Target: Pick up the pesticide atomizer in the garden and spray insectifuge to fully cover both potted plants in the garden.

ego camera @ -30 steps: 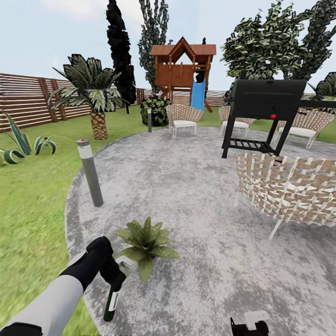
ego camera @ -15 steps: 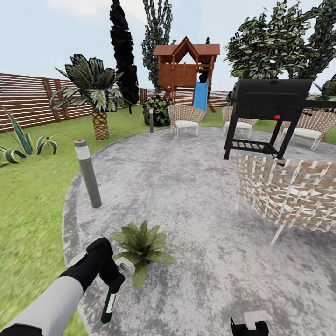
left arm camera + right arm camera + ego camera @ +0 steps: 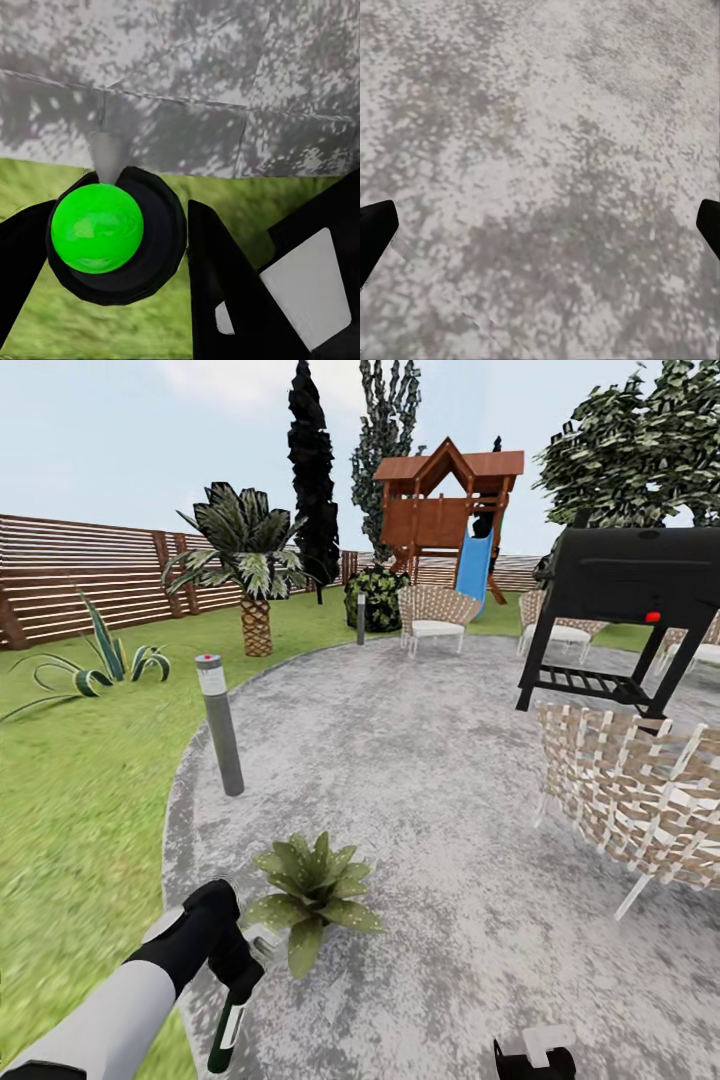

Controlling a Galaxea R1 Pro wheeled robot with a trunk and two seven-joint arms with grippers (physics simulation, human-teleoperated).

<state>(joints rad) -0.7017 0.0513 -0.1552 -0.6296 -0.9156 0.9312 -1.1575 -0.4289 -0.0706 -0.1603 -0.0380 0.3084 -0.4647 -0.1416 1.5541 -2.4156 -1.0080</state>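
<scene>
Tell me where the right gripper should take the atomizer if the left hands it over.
Probably the free lower body of the pesticide atomizer, below the left gripper. It hangs nearly upright and slim, so come level from the robot's right, the right gripper closing across its width.

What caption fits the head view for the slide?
Left gripper holds the pesticide atomizer beside a potted plant at the paved patio's edge, near a grey bollard light.
</scene>
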